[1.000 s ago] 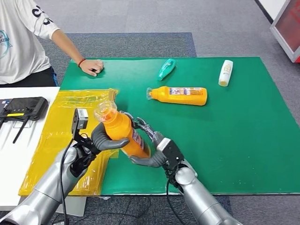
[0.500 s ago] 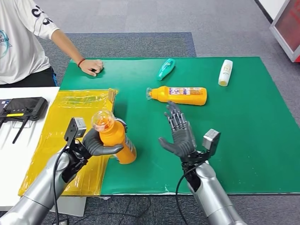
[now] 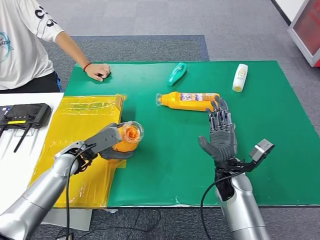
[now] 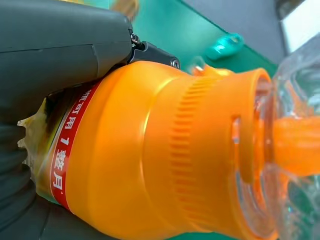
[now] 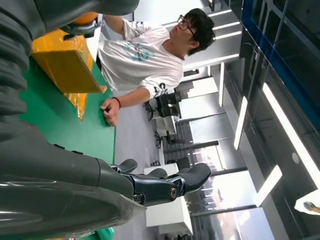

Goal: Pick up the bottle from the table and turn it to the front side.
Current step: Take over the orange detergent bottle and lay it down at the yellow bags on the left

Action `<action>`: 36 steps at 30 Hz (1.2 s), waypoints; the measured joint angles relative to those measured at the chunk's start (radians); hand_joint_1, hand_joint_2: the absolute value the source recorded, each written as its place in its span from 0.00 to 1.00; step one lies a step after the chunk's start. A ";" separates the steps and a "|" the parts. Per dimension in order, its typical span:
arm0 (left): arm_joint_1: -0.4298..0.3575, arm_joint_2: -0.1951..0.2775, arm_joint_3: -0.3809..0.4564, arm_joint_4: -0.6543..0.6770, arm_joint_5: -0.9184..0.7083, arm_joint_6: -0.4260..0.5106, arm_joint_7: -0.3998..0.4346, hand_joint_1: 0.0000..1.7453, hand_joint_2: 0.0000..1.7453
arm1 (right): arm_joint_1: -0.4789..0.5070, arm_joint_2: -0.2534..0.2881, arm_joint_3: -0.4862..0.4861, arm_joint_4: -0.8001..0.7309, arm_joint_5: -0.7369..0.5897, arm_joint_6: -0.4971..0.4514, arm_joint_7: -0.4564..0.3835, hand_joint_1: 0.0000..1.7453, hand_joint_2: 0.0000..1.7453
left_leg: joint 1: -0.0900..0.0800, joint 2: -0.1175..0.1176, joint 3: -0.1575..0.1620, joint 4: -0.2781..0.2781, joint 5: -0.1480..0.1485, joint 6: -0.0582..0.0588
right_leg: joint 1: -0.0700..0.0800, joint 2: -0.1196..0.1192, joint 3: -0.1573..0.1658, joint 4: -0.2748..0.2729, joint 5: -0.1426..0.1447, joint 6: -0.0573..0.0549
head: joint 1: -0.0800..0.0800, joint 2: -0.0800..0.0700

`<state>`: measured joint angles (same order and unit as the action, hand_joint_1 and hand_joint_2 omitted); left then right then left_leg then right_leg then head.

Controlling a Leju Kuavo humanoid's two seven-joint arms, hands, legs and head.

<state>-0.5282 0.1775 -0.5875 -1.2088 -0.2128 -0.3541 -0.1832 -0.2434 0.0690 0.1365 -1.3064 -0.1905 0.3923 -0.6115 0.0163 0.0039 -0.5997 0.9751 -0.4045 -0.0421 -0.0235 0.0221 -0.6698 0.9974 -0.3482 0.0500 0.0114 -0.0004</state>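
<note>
Since half a second ago, the orange bottle (image 3: 126,138) has been turned upright by the left hand (image 3: 103,142), which is wrapped around its body above the mat's left edge (image 3: 117,190). The right hand (image 3: 220,137) is spread, holding nothing. A slip could be caused by the smooth tapered shoulder.

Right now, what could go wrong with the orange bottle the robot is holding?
The left hand alone holds the orange bottle, upright, so it might slip and drop onto the green mat. The open right hand hovers high above the table, well clear of the second orange bottle.
</note>
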 joint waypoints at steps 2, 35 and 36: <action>-0.047 0.005 -0.042 0.022 -0.064 0.012 0.032 1.00 1.00 | 0.004 0.000 -0.009 -0.004 0.009 0.002 0.000 0.00 1.00 | 0.000 0.000 0.000 0.000 0.001 -0.001 | 0.000 0.000 0.000 0.000 0.001 0.000 | 0.000 0.000; -0.193 0.076 -0.197 0.208 0.269 -0.305 -0.097 1.00 1.00 | -0.087 0.005 0.103 0.133 0.090 -0.053 0.048 0.00 1.00 | 0.000 -0.002 0.002 0.000 0.003 0.001 | 0.000 -0.002 0.005 0.000 0.002 0.000 | 0.000 0.000; -0.192 0.077 -0.196 0.209 0.277 -0.309 -0.097 1.00 1.00 | -0.089 0.005 0.106 0.137 0.089 -0.055 0.048 0.00 1.00 | 0.000 -0.002 0.002 0.000 0.003 0.001 | 0.000 -0.002 0.005 0.000 0.002 0.000 | 0.000 0.000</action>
<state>-0.7205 0.2542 -0.7834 -1.0001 0.0647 -0.6628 -0.2802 -0.3327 0.0740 0.2430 -1.1696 -0.1010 0.3377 -0.5634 0.0163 0.0021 -0.5978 0.9750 -0.4013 -0.0413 -0.0237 0.0203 -0.6648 0.9976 -0.3465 0.0499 0.0114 -0.0004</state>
